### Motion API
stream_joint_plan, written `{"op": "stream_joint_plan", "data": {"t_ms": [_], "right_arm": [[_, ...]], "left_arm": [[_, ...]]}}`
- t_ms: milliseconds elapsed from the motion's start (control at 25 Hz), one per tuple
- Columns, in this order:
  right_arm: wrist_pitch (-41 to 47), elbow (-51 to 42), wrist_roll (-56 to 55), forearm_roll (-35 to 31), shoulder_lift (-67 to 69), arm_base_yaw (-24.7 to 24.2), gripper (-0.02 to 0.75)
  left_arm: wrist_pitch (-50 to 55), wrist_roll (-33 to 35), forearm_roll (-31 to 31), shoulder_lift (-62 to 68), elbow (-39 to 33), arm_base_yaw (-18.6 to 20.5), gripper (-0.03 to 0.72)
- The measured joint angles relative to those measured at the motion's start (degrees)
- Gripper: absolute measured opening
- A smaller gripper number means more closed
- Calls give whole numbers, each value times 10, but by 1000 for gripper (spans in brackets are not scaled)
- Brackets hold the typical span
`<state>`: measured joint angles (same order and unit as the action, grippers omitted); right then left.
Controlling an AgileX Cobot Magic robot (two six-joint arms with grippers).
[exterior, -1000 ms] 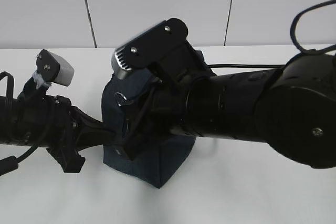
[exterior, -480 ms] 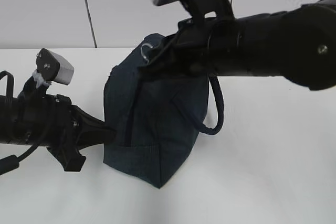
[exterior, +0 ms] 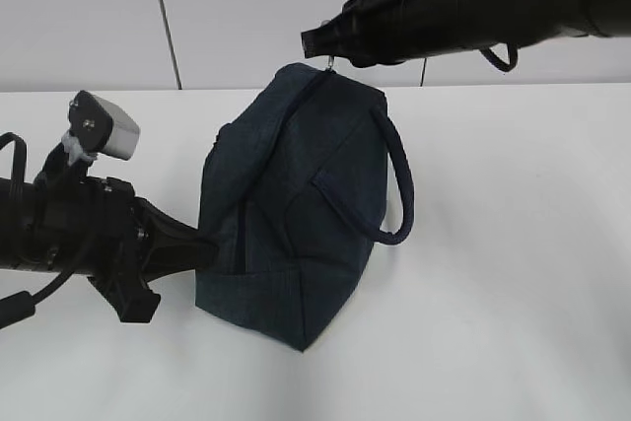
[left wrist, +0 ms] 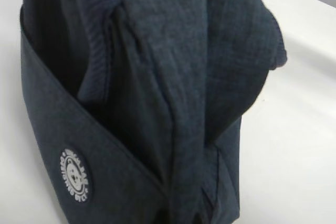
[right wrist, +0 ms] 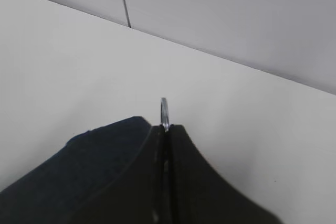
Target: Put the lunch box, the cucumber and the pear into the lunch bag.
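Exterior view: lunch bag (exterior: 296, 214) stands centre frame on white table (exterior: 513, 273), top peak drawn up toward upper centre. Right gripper (exterior: 330, 46) enters from upper right, tip at bag's peak, clamped on metal ring pull (exterior: 329, 68). Left gripper (exterior: 205, 244) comes in from left edge, tip against bag's lower left side; whether its jaws grip fabric can't be told here. One loop handle (exterior: 394, 184) hangs down bag's right side. Lunch box, cucumber, pear: not visible in any view, possibly inside or out of frame. Left wrist view: fills w/ navy fabric, folds and round white logo patch (left wrist: 74, 175) lower left; fingers not seen, so jaw state unknown. Right wrist view: two dark fingers (right wrist: 184, 182) pressed together at bottom centre, ring pull edge-on sticking out betw. them at frame centre; bag fabric lower left. Step in hand, as judged: working the zipper by the ring. To do it well: keep left arm bracing bag base so body doesn't lift, pull along zipper line not sideways, keep tension steady; a jerk may slip the thin ring out of the pads.
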<state>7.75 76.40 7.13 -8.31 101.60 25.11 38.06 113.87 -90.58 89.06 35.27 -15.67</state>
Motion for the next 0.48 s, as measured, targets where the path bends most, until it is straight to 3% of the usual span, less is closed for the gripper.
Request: {"op": "stream_joint_plan", "data": {"t_ms": [320,480], "right_arm": [[114,149,0,0,122,-57,0],[138,169,0,-17,177,-84,0]], "left_arm": [[-12,0,-4,0,0,0,4],[-13,0,-4,0,0,0,4]]}}
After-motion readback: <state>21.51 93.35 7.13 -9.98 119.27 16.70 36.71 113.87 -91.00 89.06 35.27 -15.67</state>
